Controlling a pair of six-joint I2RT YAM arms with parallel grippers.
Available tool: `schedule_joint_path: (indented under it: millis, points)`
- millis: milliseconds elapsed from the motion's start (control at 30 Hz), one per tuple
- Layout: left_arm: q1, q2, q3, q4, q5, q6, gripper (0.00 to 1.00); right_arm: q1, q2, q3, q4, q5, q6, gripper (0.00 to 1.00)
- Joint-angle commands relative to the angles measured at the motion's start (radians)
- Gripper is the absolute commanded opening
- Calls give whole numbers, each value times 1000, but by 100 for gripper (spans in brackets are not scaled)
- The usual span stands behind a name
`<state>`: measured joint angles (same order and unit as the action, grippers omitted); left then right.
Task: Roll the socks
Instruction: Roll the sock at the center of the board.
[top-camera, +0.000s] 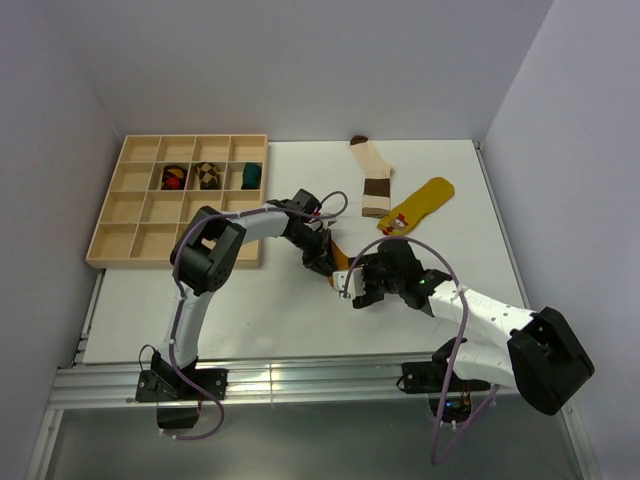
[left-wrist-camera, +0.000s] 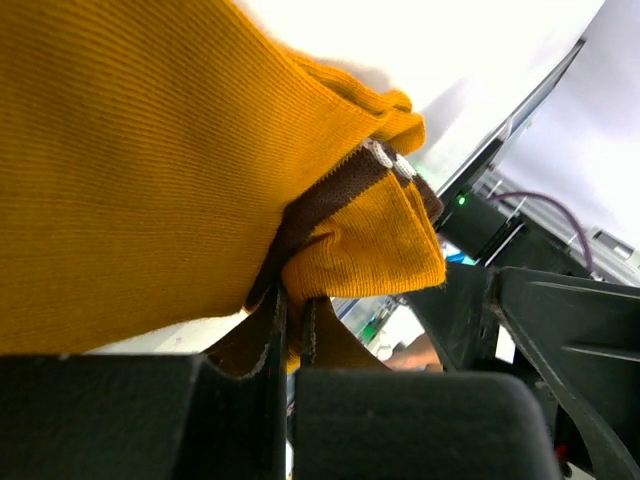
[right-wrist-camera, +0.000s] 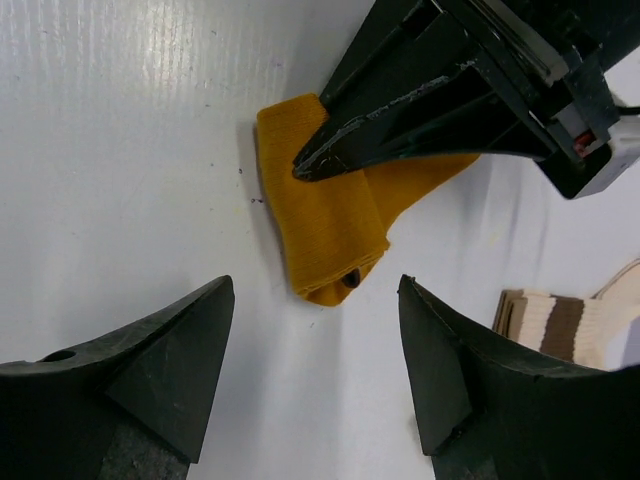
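Starting at the left, we find the left gripper (right-wrist-camera: 305, 165) pinched shut on the folded mustard sock (right-wrist-camera: 330, 235) at mid-table, mostly hidden under the arms from above. The right gripper (right-wrist-camera: 315, 288) gapes wide, facing it. The cream sock (top-camera: 374, 180) and yellow sock (top-camera: 425, 203) lie flat beyond.

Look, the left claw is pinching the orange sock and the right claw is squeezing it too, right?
Not quite. The left gripper does pinch the mustard-orange sock, but the right gripper is not squeezing it: its jaws stand wide open, clear of the sock. The right wrist view shows this.
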<state>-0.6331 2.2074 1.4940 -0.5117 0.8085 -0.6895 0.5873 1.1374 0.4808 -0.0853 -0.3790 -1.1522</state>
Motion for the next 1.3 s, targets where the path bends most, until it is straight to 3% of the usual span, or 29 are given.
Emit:
schedule_joint_path:
  millis: [0,333,833,1267]
  points:
    - [9,58,32,-151,-54,109,0,40,5,-24,81,52,-89,74]
    - [12,68,6,-166,-34,154,1,176,47,-73,162,149,-145,74]
    - [-4,14,-41,-179,-66,183,0,249,99,-83,220,201,-173,73]
    - [-51,-25,-100,-162,-54,205,1,264,188,-65,259,235,-188,62]
